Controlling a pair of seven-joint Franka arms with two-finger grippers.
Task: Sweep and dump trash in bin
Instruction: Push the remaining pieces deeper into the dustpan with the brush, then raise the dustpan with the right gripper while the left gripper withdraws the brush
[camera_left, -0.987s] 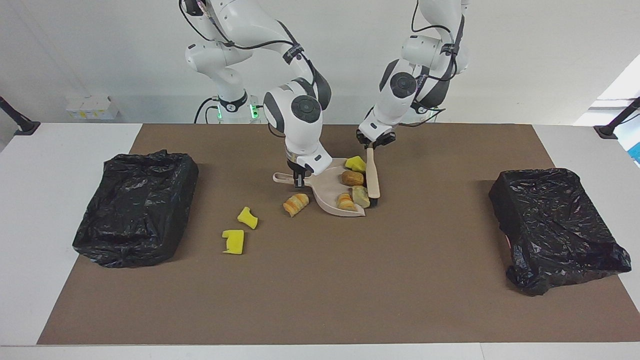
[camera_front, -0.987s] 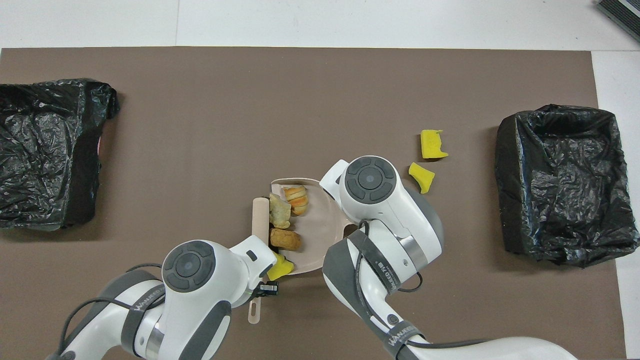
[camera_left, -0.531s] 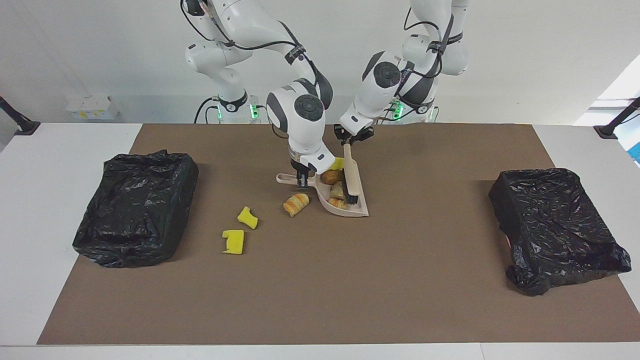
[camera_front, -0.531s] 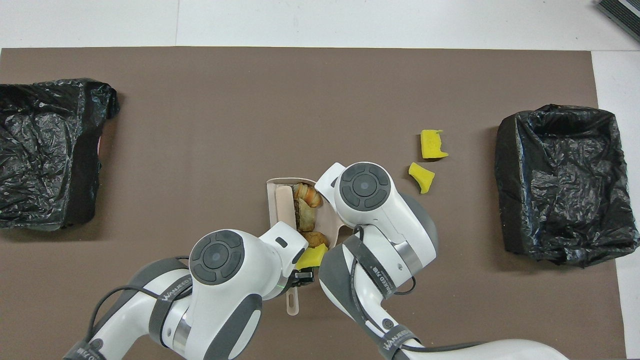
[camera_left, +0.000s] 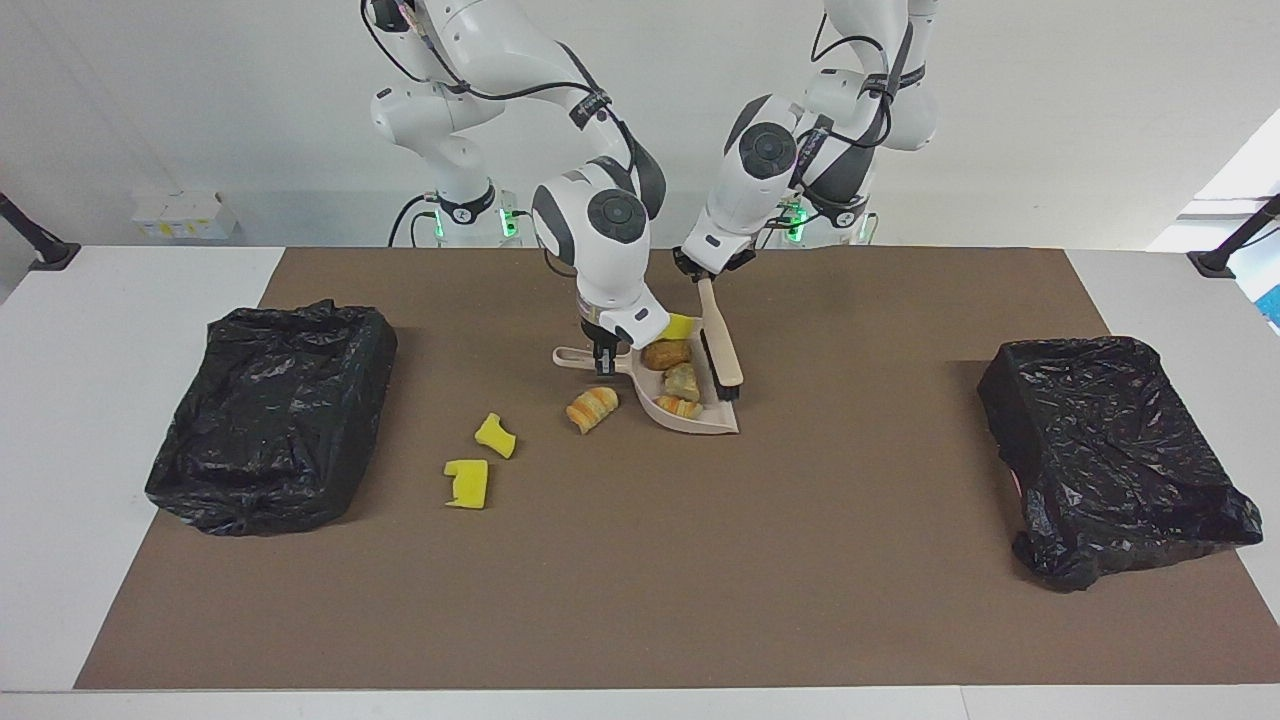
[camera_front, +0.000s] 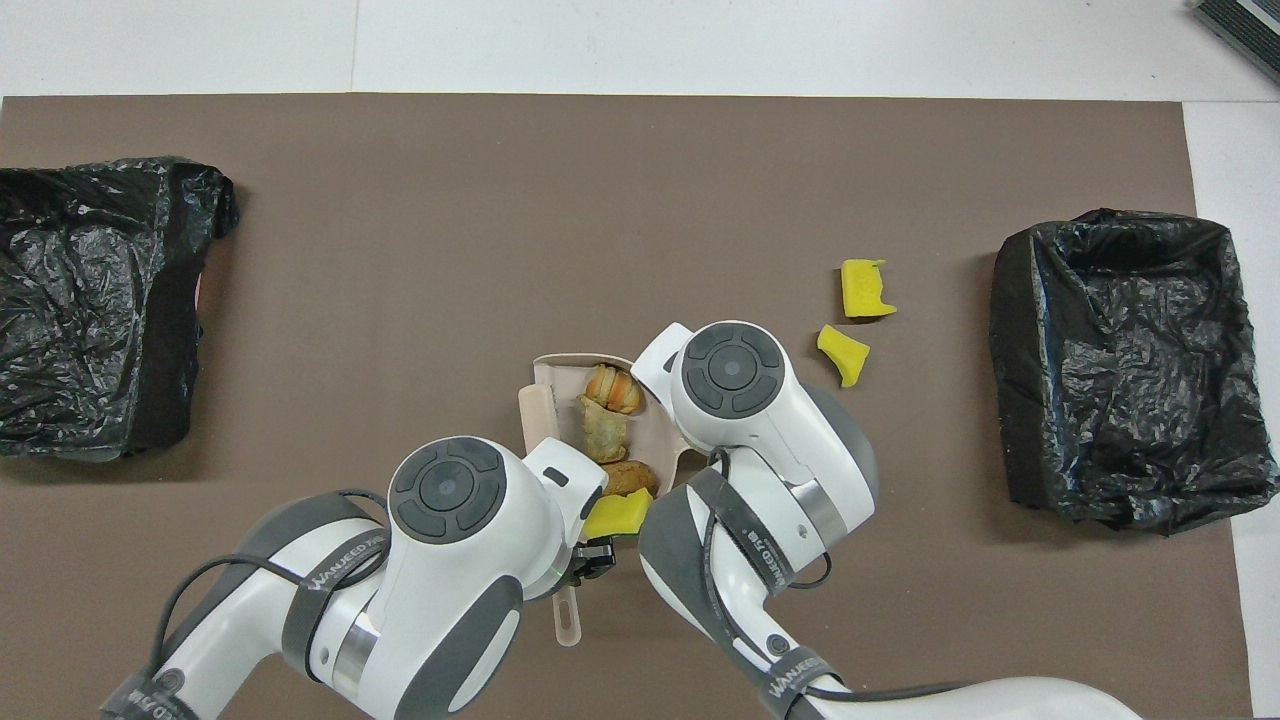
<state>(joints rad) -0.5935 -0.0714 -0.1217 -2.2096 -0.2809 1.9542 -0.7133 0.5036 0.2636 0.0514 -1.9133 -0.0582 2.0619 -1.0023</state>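
We see yellow, tan and orange trash (camera_left: 672, 366) in the dustpan (camera_left: 700, 415). The right gripper (camera_left: 601, 362) pinches its handle; the left gripper (camera_left: 706, 272) apparently clamps the brush (camera_left: 722, 350).

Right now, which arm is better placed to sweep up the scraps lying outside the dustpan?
Left, probably. The left gripper holds the brush, while the right gripper steadies the dustpan. The croissant piece lies beside the pan.

Two white arms (camera_left: 600, 215) with dark grey joint bands and round grey caps (camera_front: 727, 368) ringed by curved segments. Black cables looped along the links. Grey lettering on a band (camera_front: 340, 578). Green lights at the bases (camera_left: 508, 218).
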